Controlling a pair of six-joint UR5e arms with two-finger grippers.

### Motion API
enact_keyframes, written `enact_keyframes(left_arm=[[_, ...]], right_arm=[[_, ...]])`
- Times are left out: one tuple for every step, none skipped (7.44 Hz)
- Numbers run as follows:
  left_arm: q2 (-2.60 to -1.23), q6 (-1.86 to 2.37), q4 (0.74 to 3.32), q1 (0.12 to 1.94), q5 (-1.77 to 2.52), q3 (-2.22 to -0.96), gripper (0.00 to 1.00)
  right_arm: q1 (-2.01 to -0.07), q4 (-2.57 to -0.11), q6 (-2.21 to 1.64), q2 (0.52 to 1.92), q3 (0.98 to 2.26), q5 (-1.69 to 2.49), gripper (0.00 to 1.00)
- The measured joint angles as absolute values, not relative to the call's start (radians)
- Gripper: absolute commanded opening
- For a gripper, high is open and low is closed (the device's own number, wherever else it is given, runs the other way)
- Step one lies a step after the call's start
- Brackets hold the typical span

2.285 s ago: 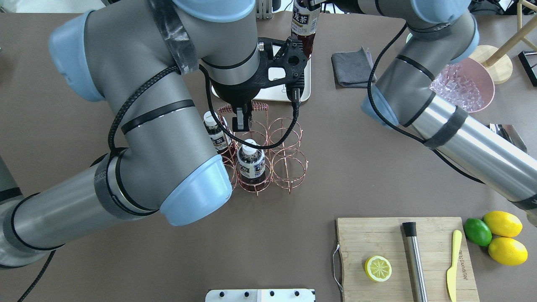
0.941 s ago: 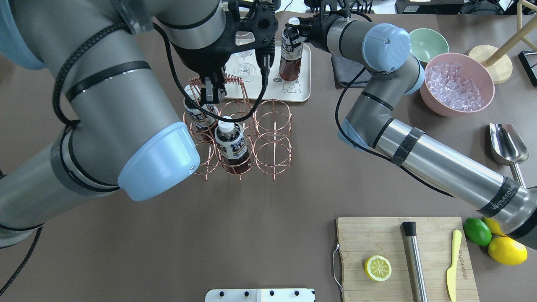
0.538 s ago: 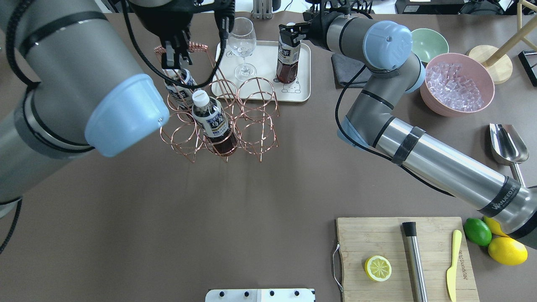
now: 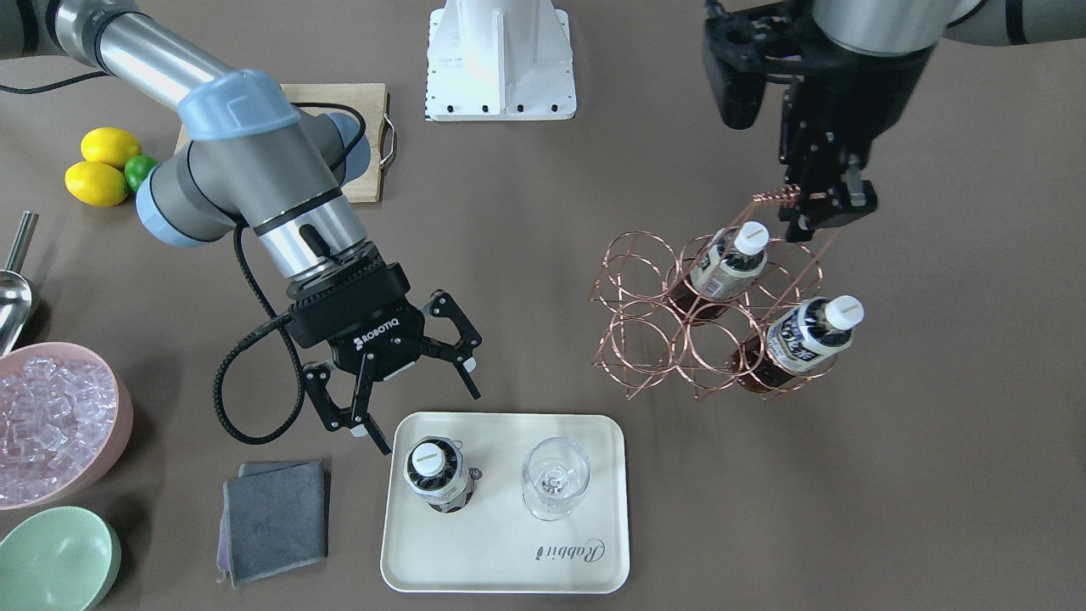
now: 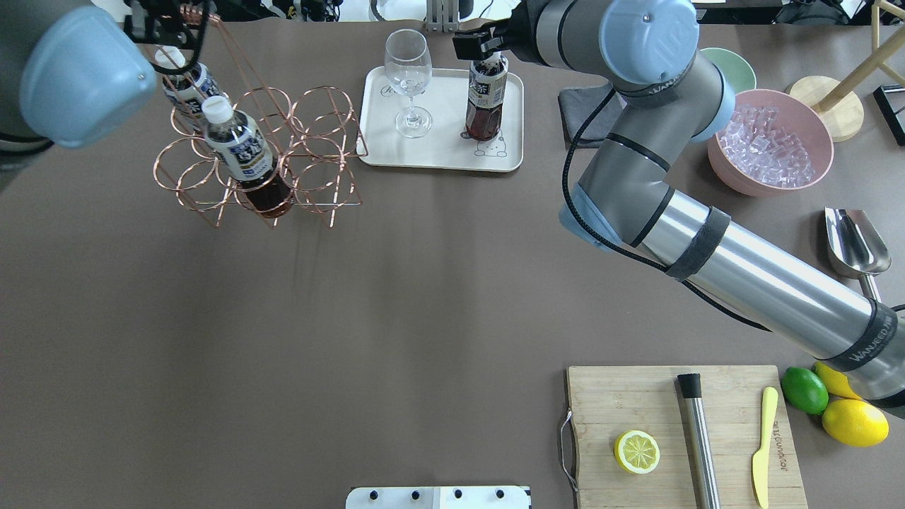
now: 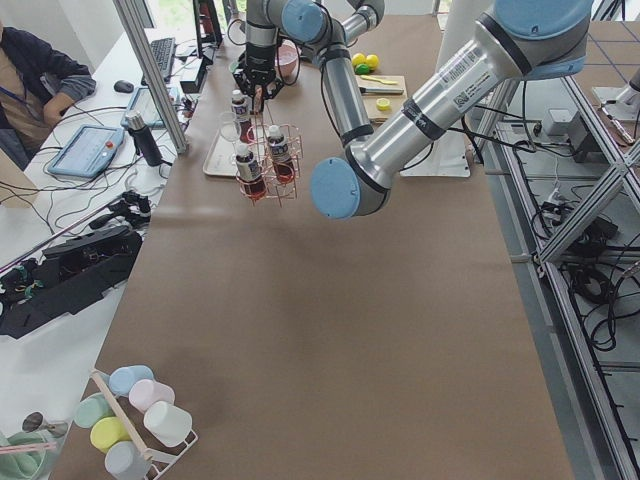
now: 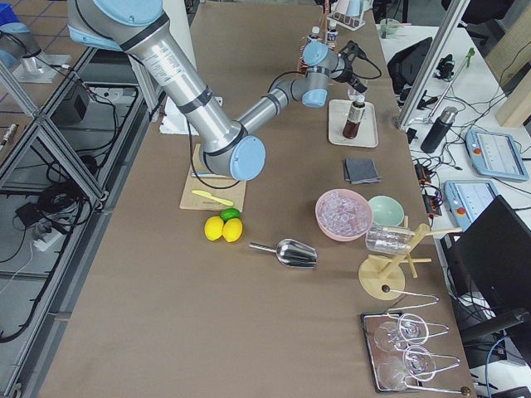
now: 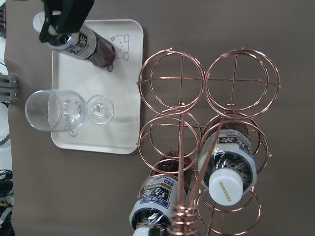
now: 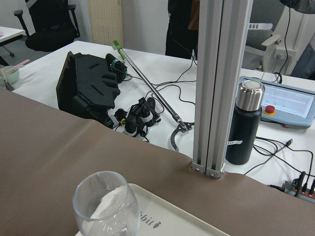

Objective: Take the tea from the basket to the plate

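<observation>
The tea [image 4: 434,468] stands upright on the cream plate [image 4: 509,556], dark bottle with a white cap, also seen from overhead as the tea [image 5: 485,95] on the plate [image 5: 442,154]. My right gripper [image 4: 427,418] hovers just over it, open, fingers spread and off the bottle. The copper wire basket [image 4: 704,318] hangs tilted, off to the side of the plate, with two bottles in its rings. My left gripper [image 4: 819,212] is shut on its coiled handle. The left wrist view looks down on the basket [image 8: 206,132], with the tea [image 8: 88,45] off beside it.
A wine glass [image 4: 553,477] stands on the plate beside the tea. A grey cloth [image 4: 273,519], a pink bowl of ice [image 4: 51,424] and a mint bowl [image 4: 55,556] lie near the plate. A cutting board [image 5: 682,435] with a lemon half, a muddler and a knife sits by my base.
My right gripper has set the tea down on the plate, opened and drawn off its cap. My left arm has carried the basket leftward, away from the plate.
</observation>
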State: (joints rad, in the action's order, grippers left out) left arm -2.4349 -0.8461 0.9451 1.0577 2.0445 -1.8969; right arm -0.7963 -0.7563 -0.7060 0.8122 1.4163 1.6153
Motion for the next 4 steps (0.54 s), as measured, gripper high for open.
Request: enact_keyframes(left_arm=[[-2.399,-0.908,0.946,1.110,2.054,-1.888,0.00],[-2.364,-0.968,0.951,1.156,2.062,-1.874,0.00],[-2.329,-1.015,0.956,1.197,2.069,-1.863,0.00],[-2.286,-1.057,0.969,1.239,2.079,-1.855,0.00]], right_arm=[[-0.802,-0.926,-0.732,0.814,1.522,1.637,1.00],[-0.811,-1.064,-0.760,0.820,1.597,1.667,1.00],[-0.836,-1.191,-0.774,0.838,1.662,1.728,1.00],[-0.877,-1.343,-0.778,0.860,1.730,1.801,1.00]])
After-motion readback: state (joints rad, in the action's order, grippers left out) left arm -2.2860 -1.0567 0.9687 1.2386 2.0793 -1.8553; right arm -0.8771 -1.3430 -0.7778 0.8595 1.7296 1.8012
